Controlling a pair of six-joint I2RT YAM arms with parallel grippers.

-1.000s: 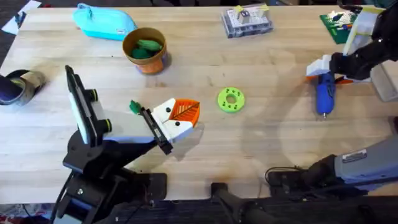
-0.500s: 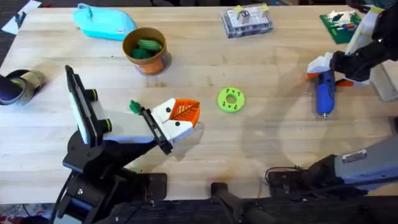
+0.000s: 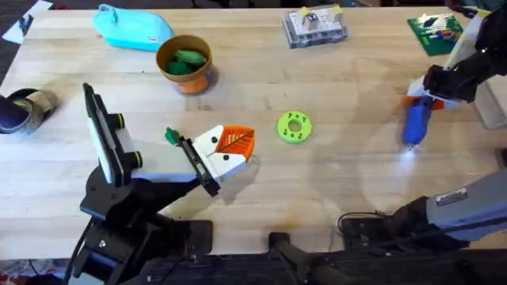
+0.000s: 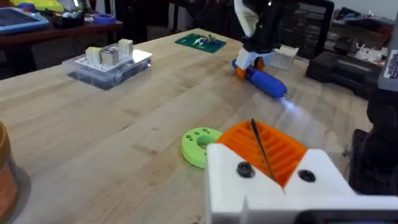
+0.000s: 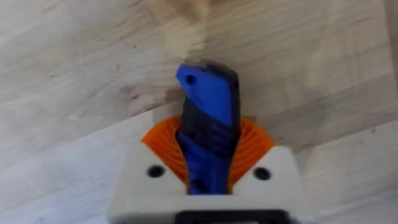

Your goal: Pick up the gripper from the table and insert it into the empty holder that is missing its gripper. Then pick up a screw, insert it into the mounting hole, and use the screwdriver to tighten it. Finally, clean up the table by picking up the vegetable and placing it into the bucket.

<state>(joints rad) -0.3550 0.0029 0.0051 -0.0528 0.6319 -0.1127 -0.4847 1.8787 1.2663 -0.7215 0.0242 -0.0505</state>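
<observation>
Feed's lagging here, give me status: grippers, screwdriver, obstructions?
Right gripper shut on screwdriver, far right of table. Left gripper shut, empty, by green disc. Vegetable still on table.

**A:** What sits nearest the lens?

**B:** The left gripper (image 4: 268, 163), low and right of centre: white fingers pressed together, their orange ribbed pads (image 4: 283, 149) meeting along a thin dark seam.

**A:** And just beyond it?

**B:** A green round disc (image 4: 199, 144) with holes, flat on the wooden table (image 4: 124, 124), just left of the fingers.

**A:** Upper centre-right?

**B:** The right gripper (image 4: 252, 61) clamps one end of the blue screwdriver (image 4: 266, 81). The tool slants down to the right, a small light glowing at its tip.

**A:** The far side?

**B:** A clear plastic box (image 4: 111, 64) of small parts at upper left, and a green circuit board (image 4: 200, 42) near the top edge.
</observation>
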